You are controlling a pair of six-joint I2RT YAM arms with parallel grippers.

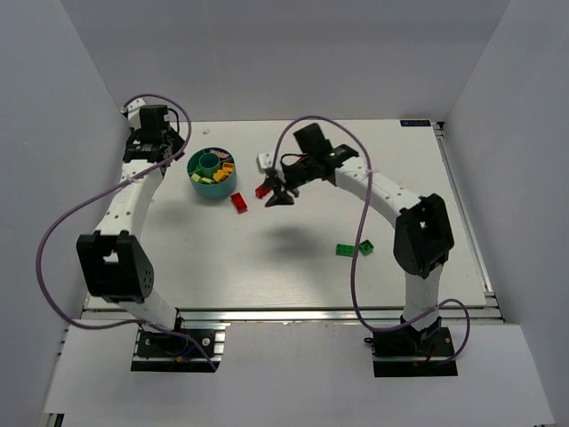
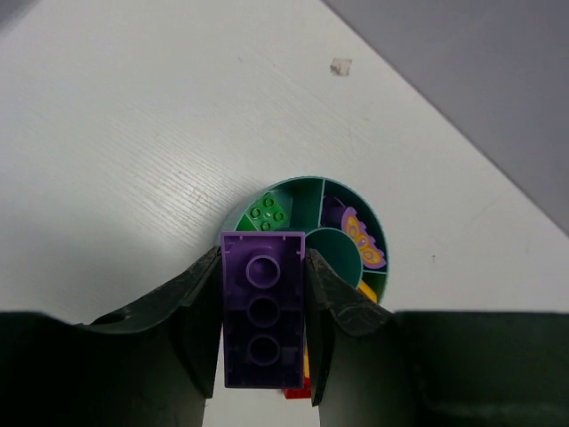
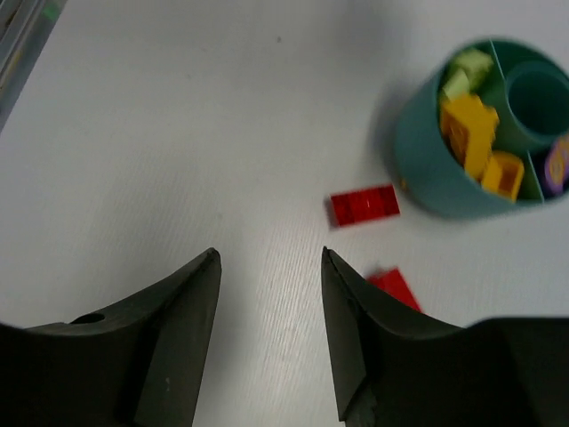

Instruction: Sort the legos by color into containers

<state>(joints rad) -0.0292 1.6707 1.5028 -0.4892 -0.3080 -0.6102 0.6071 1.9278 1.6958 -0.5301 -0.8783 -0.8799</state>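
Observation:
The round teal cup [image 1: 212, 174] stands at the back left, its compartments holding yellow, orange, green and purple legos. My left gripper [image 2: 263, 253] hangs just left of the cup [image 2: 311, 200], shut on a purple brick [image 2: 263, 311] whose hollow underside faces the camera. Just right of the cup, my right gripper [image 3: 271, 258] is open over bare table with nothing between its fingers. One red brick [image 3: 364, 205] lies ahead of it beside the cup [image 3: 427, 169]. A second red brick [image 3: 396, 289] lies on the table below, partly hidden by its right finger. Two green legos [image 1: 354, 248] lie at mid right.
A small white part [image 1: 265, 161] sits on the right gripper [image 1: 280, 194]. White walls close in the table on the left, back and right. The left arm's cable loops out to the left, and the right arm's arches over the table middle.

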